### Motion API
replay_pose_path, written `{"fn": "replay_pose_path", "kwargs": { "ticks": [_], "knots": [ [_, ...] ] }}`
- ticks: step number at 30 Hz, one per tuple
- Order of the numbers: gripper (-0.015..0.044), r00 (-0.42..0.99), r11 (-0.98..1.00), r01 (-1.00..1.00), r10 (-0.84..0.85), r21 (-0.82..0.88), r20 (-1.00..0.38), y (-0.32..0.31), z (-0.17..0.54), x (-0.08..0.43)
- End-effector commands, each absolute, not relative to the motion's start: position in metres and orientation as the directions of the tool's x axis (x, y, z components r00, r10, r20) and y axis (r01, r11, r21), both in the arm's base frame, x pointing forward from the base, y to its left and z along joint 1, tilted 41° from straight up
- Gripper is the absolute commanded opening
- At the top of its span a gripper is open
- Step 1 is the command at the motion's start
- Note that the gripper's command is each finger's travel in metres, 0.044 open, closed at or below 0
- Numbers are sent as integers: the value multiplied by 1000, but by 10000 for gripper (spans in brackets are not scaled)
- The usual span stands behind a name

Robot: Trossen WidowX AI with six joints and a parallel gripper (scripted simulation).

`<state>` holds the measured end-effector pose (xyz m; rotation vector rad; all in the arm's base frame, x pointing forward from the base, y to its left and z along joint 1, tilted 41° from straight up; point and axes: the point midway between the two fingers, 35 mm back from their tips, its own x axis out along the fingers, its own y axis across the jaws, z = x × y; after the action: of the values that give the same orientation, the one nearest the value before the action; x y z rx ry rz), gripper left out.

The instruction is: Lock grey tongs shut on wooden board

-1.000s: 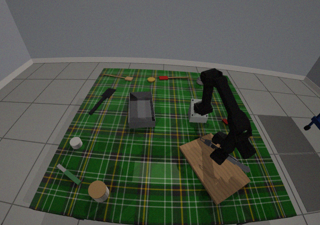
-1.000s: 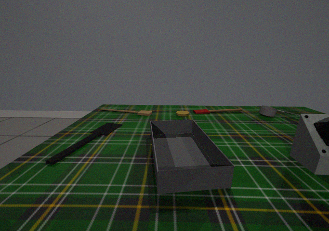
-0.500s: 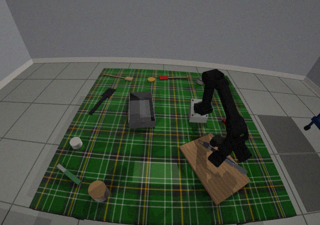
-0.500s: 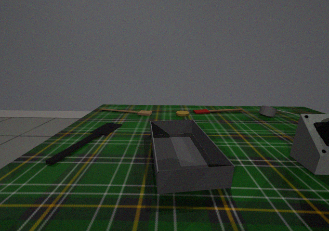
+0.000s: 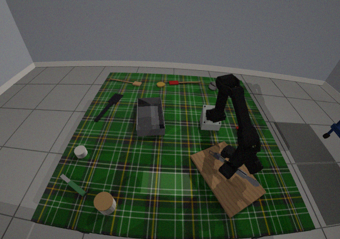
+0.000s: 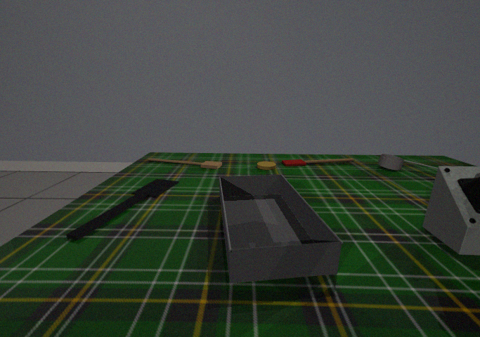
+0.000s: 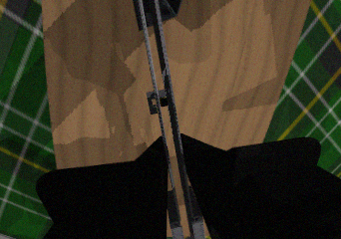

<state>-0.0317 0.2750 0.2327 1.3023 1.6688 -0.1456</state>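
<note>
The grey tongs (image 5: 248,178) (image 7: 171,107) are squeezed nearly shut, their two arms side by side with a narrow gap. My gripper (image 5: 228,161) (image 7: 171,139) is shut on them, with one black finger on each side. They stretch lengthwise over the wooden board (image 5: 232,204) (image 7: 218,75), low above it or on it; I cannot tell whether they touch it. The lock inside the hinge is not visible. The grey roasting tin (image 5: 150,131) (image 6: 284,262) stands left of the board with no tongs on it.
The arm's white base block (image 5: 211,126) (image 6: 445,222) stands behind the board. A black spatula (image 5: 106,108) (image 6: 109,214) lies left of the tin. A white cylinder (image 5: 80,152), a green-handled tool (image 5: 76,188) and a wooden-lidded jar (image 5: 104,201) are at the left front. Other utensils lie along the back.
</note>
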Motion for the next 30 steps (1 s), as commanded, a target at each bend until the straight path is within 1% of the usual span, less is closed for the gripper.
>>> {"fn": "replay_pose_path", "kwargs": {
  "ticks": [1, 2, 24, 25, 30],
  "knots": [
    [-150, 47, 425, 790, 676, 442, -735, 276, 230, -32],
    [-150, 47, 425, 790, 676, 442, -735, 276, 230, -32],
    [427, 51, 418, 794, 677, 441, -734, 275, 232, -31],
    [440, 51, 418, 794, 677, 441, -734, 275, 232, -31],
    [440, 57, 423, 792, 666, 440, -743, 269, 232, -21]
  ]
}}
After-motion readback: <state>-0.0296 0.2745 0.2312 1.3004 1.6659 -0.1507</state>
